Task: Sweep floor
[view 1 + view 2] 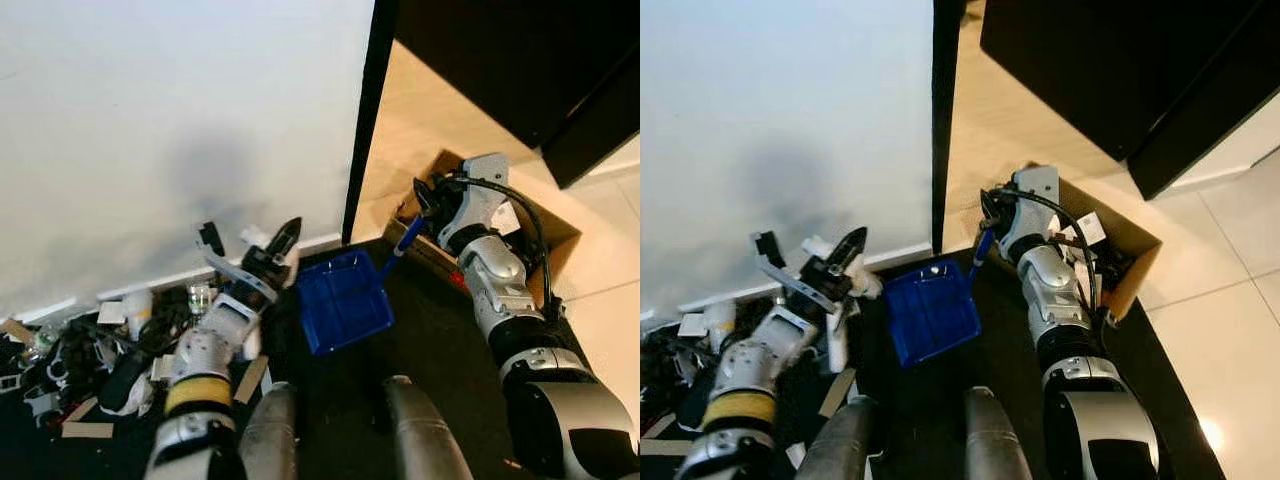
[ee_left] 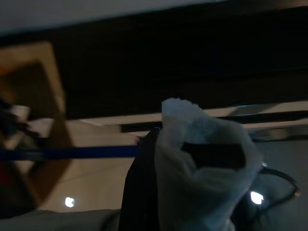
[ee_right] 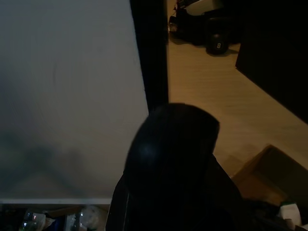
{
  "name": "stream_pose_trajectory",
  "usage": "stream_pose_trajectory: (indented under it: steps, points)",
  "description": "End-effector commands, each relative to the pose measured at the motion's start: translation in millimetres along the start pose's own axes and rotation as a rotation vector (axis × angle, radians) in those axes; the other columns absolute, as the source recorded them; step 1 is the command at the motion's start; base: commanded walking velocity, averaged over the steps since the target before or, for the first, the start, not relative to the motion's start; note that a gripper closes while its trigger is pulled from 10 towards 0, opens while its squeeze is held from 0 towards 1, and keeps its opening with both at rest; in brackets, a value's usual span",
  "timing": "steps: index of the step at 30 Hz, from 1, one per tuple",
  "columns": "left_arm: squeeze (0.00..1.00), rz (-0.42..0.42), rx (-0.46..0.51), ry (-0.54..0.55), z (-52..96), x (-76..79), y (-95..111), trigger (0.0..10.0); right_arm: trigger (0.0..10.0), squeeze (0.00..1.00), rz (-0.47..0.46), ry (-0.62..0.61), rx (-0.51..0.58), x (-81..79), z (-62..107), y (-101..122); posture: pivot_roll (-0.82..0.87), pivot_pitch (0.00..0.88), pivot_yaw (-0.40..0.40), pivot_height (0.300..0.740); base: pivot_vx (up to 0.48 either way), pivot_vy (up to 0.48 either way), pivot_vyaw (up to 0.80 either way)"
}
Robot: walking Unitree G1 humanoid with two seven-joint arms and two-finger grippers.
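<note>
Partly hidden: right gripper [image 1: 428, 205] holds blue dustpan [image 1: 343, 300] handle.

A dark rounded shape [image 3: 173, 168], blurred and too close to identify, occupies the lower middle of the frame. Behind it a white wall [image 3: 67, 96] covers the left, ending at a black vertical edge [image 3: 150, 53]. Tan floor [image 3: 216, 91] runs on the right, with a cardboard box [image 3: 269, 178] at lower right and small litter [image 3: 57, 219] at lower left.
</note>
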State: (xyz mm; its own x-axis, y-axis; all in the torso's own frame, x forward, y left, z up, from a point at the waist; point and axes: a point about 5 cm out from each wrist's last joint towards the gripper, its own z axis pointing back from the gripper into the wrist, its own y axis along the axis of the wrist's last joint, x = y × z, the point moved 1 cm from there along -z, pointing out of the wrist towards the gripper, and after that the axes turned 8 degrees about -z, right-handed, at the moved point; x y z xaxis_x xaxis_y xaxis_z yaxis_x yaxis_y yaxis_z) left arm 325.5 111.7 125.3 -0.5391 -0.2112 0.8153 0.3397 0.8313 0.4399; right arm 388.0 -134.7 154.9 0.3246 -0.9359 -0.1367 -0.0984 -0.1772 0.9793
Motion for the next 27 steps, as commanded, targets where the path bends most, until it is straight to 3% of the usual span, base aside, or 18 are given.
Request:
stream_pose_trajectory:
  steps: [1, 14, 18, 24, 26, 27]
  points:
    - [0.00, 0.177, 0.023, -0.066, -7.3, 6.3, -23.3, 10.0, 10.0, 0.00, -0.084, -0.009, -0.138, -5.2, 12.8, -36.3, 0.03, 0.450, -0.007, 0.740, 0.000, 0.000, 0.00]
    - [0.00, 0.279, 0.147, -0.047, -14.4, 17.6, -34.0, 10.0, 10.0, 0.00, -0.094, -0.023, -0.127, 0.2, 12.7, -32.3, 0.03, 0.428, -0.002, 0.740, 0.000, 0.000, 0.00]
    - [0.00, 0.335, 0.153, -0.096, -24.3, 34.2, -42.3, 10.0, 10.0, 0.00, -0.123, -0.034, -0.121, -0.3, 11.6, -31.7, 0.03, 0.422, -0.002, 0.740, 0.000, 0.000, 0.00]
    - [0.00, 0.339, 0.143, -0.110, -26.6, 41.5, -45.2, 10.0, 10.0, 0.00, -0.180, -0.052, -0.108, -0.9, 8.5, -29.2, 0.04, 0.418, -0.002, 0.740, 0.000, 0.000, 0.00]
    - [0.00, 0.325, 0.144, -0.108, -25.5, 42.0, -42.4, 10.0, 10.0, 0.00, -0.206, -0.072, -0.107, 1.0, 7.0, -27.5, 0.04, 0.417, -0.002, 0.740, 0.000, 0.000, 0.00]
    - [0.00, 0.276, 0.129, -0.109, -23.1, 41.8, -37.6, 10.0, 10.0, 0.00, -0.188, -0.123, -0.138, 6.5, 6.5, -27.9, 0.05, 0.415, -0.003, 0.740, 0.000, 0.000, 0.00]
